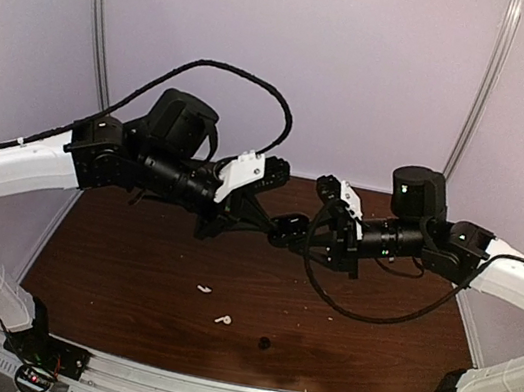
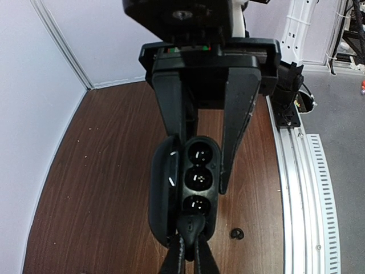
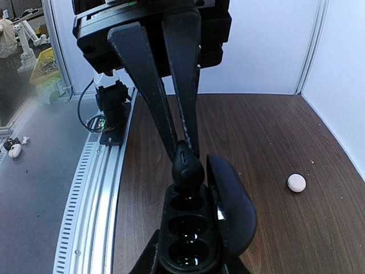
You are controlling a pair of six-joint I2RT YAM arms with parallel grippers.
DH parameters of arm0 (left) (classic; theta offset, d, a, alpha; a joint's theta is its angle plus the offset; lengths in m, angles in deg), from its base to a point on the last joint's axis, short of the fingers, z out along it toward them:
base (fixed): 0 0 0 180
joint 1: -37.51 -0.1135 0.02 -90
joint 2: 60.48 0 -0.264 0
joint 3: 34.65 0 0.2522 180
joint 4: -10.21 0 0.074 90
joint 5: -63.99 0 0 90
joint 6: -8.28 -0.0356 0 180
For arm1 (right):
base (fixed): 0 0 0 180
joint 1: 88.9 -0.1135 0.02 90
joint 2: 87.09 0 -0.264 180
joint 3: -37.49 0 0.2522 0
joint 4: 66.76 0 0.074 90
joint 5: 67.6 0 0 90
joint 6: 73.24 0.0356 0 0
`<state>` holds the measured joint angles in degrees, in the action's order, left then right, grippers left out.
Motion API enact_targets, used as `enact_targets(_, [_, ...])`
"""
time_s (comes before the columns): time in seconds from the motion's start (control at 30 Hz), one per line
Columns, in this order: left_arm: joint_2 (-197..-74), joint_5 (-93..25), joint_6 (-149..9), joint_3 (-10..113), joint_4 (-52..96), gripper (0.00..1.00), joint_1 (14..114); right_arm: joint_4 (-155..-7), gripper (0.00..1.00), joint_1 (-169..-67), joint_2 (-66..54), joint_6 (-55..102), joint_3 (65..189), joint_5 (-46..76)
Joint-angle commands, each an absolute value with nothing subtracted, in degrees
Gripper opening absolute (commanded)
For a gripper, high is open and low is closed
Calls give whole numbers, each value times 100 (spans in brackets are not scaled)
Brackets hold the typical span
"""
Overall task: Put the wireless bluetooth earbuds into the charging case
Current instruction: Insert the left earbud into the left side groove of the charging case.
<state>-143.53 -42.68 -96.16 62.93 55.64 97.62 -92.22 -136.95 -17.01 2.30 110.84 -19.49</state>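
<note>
the right gripper (image 2: 197, 168) squeezes the small shiny black open case (image 2: 162, 194) up over the brown wooden table (image 2: 102, 171). the left gripper (image 3: 183, 145) pinches a tiny round black earbud (image 3: 187, 166) at the case's end hole. push it straight in, slowly. the other black earbud (image 1: 263, 343) lies on the table.

Right gripper (image 2: 199, 165) clamped across charging case (image 2: 197, 188), brown table (image 2: 102, 188) behind it. Case open, lid swung left, three dark wells in a row. Left gripper (image 2: 191, 240) enters from bottom edge, fingers pinching black earbud (image 2: 193, 225) at the lowest well. Second earbud (image 2: 236, 233) lies on the wood near the metal rail (image 2: 296, 188).
</note>
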Motion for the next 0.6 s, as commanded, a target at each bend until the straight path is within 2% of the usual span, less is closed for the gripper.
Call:
enact_targets(0.0, [-14433, -4258, -9588, 6375, 5542, 3, 9796, -9230, 0, -13742, -1690, 152, 11277, -1829])
enact_targets(0.57, [-14549, -4158, -9517, 6379, 5579, 4, 9907, -9229, 0, -13788, -1726, 132, 11302, -1742])
